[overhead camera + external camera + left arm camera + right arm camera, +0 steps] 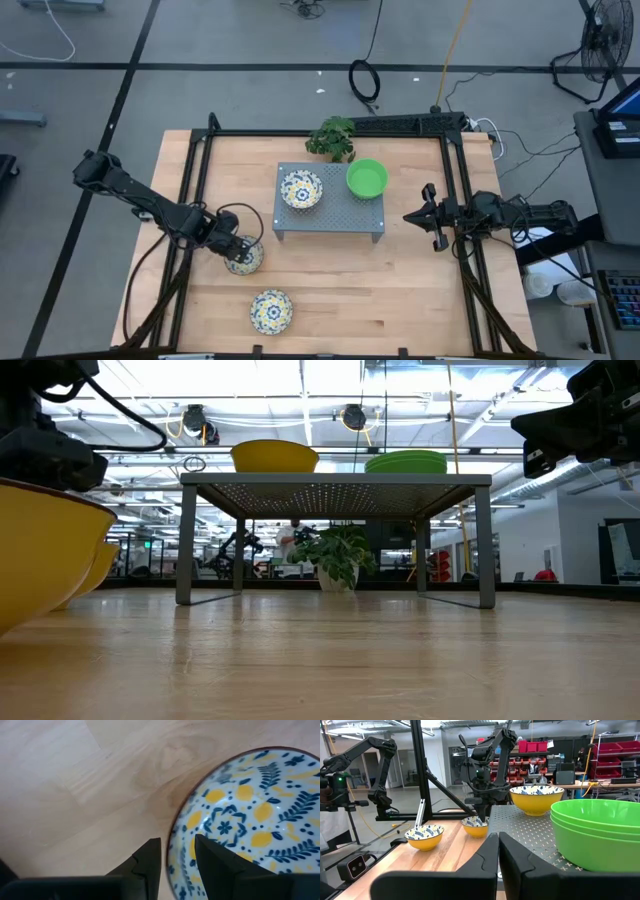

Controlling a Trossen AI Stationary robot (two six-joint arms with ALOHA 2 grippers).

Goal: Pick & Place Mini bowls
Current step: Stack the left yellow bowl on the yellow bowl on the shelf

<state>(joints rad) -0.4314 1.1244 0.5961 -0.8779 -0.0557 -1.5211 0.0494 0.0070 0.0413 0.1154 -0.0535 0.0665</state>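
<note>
**L gripper open around rim of a floral mini bowl**

L gripper (238,250) is sitting low over the wooden table (400,290), at approx 8 o'clock from the grey perforated stand (330,215). Its fingers (150,862) are straddling the rim of a floral bowl (245,258), one inside and one outside, not yet closed on the wall. In the L wrist view that bowl (250,820) is showing blue leaves and yellow blobs on white.

A second floral bowl (271,310) is lying near the table's front edge, at approx 5 o'clock from that one, apart from it. A third floral bowl (301,189) is resting on the stand's L half; stacked green bowls (367,178) are at its 3 o'clock on the R half. A potted plant (333,138) is standing at 12 o'clock, just behind the stand.

R gripper (431,216) is waiting above the table's R edge, at 3 o'clock from the stand, fingers (487,855) pressed nearly together, holding nothing
</note>
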